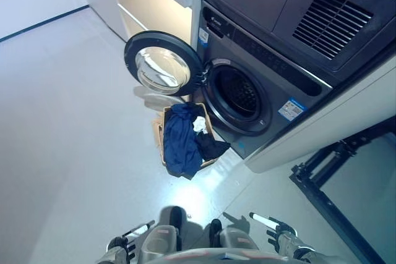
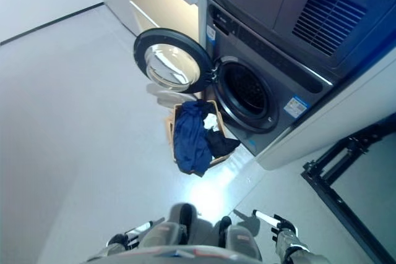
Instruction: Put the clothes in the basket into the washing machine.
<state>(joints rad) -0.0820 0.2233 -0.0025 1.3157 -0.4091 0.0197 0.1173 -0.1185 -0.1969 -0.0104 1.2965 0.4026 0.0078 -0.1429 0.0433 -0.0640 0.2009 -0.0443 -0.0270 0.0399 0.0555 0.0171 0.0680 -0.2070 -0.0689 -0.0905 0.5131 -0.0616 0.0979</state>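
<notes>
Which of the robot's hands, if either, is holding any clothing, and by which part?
Neither. The left hand and right hand hang low with straight fingers, apart from the clothes in the basket.

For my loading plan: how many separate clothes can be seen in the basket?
3: a blue garment draped over the basket front, a white piece on top, a black garment at its right. More may lie hidden beneath.
</notes>
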